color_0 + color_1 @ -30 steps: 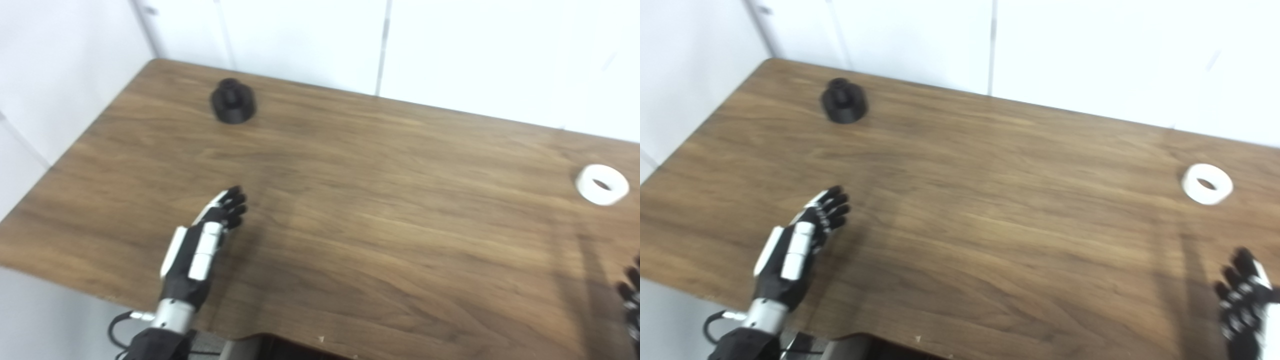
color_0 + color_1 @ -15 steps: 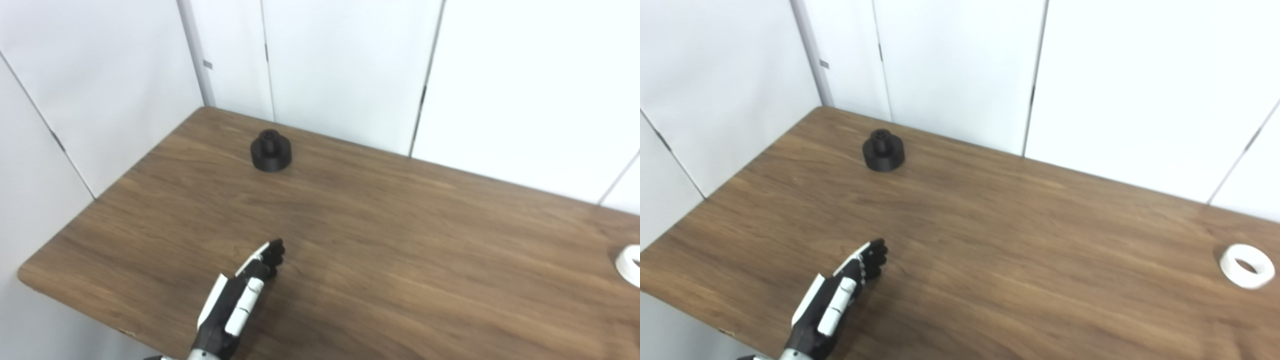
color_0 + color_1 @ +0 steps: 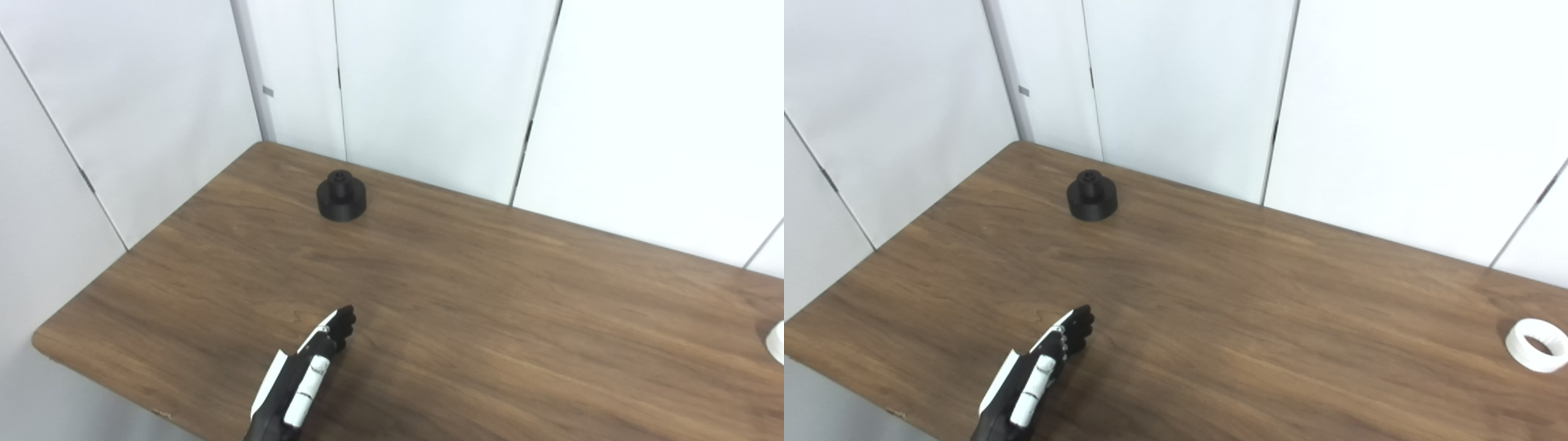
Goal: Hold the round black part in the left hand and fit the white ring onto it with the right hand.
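Two parts, both untouched as far as I can see.
Black part (image 3: 1091, 196): sitting upright on the table (image 3: 1249, 288), far left corner area, near the wall.
White ring (image 3: 1536, 345): lying flat way over by the right edge, well apart from the black part.
Left hand (image 3: 1044, 367): mine, hovering over the near side of the table, holding nothing, fingers stretched out toward the black part but nowhere near it.
Right hand: out of shot, can't tell what it's doing.
Progress: basically zero I'd say. Both pickups and the fitting are all left.
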Tool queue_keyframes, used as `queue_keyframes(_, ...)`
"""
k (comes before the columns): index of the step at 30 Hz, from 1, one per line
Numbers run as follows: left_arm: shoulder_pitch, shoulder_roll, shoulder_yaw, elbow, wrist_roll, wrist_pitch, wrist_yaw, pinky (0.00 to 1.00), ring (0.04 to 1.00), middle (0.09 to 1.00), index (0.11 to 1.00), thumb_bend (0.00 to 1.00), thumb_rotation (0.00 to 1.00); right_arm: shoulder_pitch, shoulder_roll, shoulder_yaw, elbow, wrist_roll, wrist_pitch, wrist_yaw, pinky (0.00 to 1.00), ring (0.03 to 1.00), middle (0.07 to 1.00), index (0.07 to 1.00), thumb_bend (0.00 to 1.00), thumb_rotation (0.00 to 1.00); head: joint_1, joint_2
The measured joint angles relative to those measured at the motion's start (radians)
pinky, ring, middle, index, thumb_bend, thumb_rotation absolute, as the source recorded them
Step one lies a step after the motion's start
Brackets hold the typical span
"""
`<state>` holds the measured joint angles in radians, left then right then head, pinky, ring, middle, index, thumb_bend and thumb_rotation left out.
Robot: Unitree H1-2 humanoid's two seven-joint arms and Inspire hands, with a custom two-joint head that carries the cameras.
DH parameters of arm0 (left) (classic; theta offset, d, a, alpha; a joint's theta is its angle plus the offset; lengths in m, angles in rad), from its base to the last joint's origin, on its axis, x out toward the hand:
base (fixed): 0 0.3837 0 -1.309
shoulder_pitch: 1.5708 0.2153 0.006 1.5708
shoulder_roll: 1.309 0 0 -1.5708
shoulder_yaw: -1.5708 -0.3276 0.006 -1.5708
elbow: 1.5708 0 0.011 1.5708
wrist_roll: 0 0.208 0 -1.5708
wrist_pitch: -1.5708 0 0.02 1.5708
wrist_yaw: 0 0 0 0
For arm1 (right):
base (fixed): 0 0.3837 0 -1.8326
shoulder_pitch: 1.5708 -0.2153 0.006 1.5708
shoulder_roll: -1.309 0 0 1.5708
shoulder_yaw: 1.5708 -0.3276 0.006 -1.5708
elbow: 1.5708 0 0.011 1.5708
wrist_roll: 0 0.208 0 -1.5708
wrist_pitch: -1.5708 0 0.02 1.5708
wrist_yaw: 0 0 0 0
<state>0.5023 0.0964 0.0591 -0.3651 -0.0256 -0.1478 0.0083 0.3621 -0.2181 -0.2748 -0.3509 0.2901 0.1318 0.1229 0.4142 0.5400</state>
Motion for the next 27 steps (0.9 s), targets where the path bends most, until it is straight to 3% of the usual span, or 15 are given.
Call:
queue_keyframes(9,0.002,-0.002,0.006,0.004,-0.024,-0.008,0.014,0.93,0.928,0.932,0.926,0.6,0.88,0.0,0.0,0.004,0.012,-0.004,-0.022,0.001,1.0,1.0,0.977,0.929,0.62,0.96,-0.003,0.006)
queue_keyframes(14,0.003,-0.003,0.032,0.003,-0.02,-0.005,0.036,0.88,0.909,0.916,0.922,0.74,0.56,0.0,0.002,0.01,0.011,-0.011,-0.022,-0.001,1.0,1.0,0.967,0.928,0.59,0.97,0.0,0.0)
queue_keyframes(18,-0.001,-0.002,0.055,-0.006,0.01,-0.001,0.045,0.87,0.881,0.896,0.905,0.81,0.49,0.0,0.008,0.01,0.011,-0.015,-0.025,-0.004,1.0,0.998,0.955,0.92,0.59,0.97,-0.005,0.0)
queue_keyframes(22,-0.039,0.015,0.094,-0.041,0.041,0.048,0.057,0.89,0.871,0.886,0.9,0.9,0.43,0.0,0.01,0.011,0.015,-0.02,-0.036,-0.003,1.0,0.997,0.952,0.919,0.59,0.97,-0.009,0.002)
queue_keyframes(27,-0.155,0.058,0.147,-0.078,0.059,0.147,0.056,0.9,0.897,0.896,0.898,0.99,0.34,-0.002,0.014,0.025,0.018,-0.022,-0.046,-0.003,1.0,1.0,0.95,0.924,0.58,0.98,-0.009,-0.005)
